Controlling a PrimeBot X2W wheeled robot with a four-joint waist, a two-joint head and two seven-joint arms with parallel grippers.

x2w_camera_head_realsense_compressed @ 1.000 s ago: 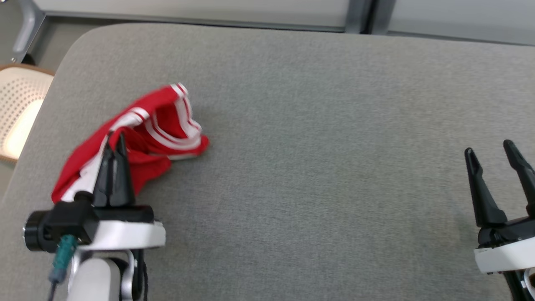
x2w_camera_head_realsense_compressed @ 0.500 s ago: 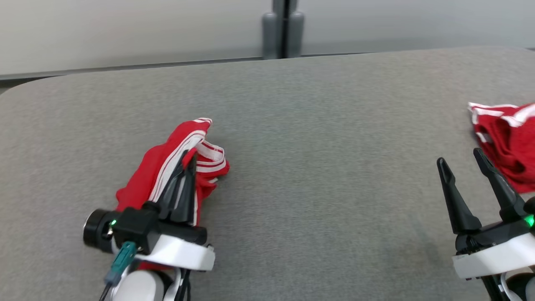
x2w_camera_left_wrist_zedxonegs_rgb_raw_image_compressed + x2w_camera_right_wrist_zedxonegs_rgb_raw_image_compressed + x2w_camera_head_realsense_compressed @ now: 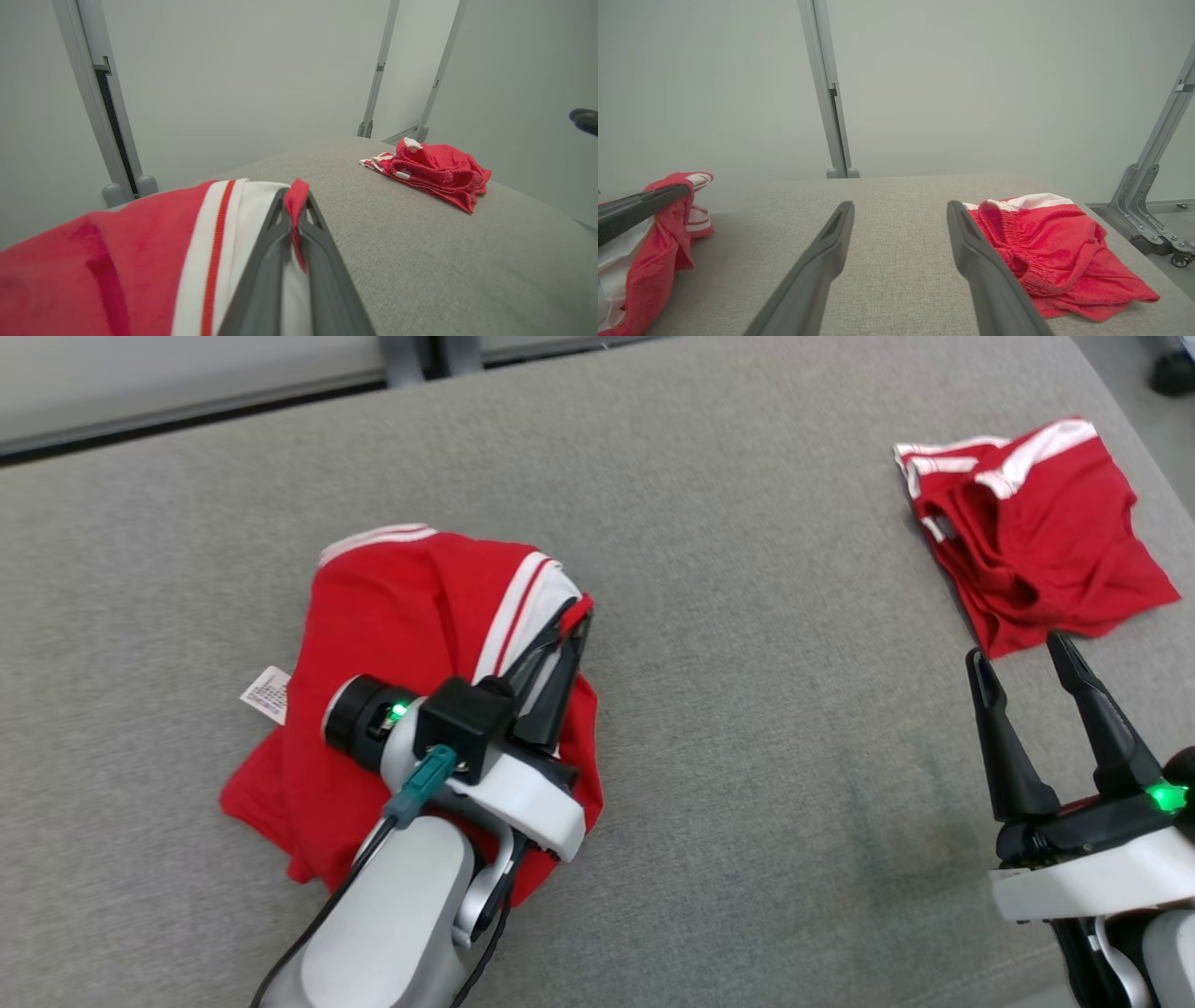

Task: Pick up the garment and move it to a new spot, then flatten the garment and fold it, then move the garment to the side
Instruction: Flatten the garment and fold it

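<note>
Garment (image 3: pixel 401 607) pinched in closed left tool (image 3: pixel 581 614) on grey surface (image 3: pixel 747 709) — right tool (image 3: pixel 1016 649) spread, empty; pale wall (image 3: pixel 971 84) behind.

Grey fabric-covered table (image 3: pixel 747 728), red white-striped garment (image 3: pixel 401 607) left, red shorts (image 3: pixel 1055 541) far right

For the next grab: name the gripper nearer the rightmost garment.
Right. The right gripper hangs open just short of the rightmost garment; the left gripper, far leftward, grips the other garment.
</note>
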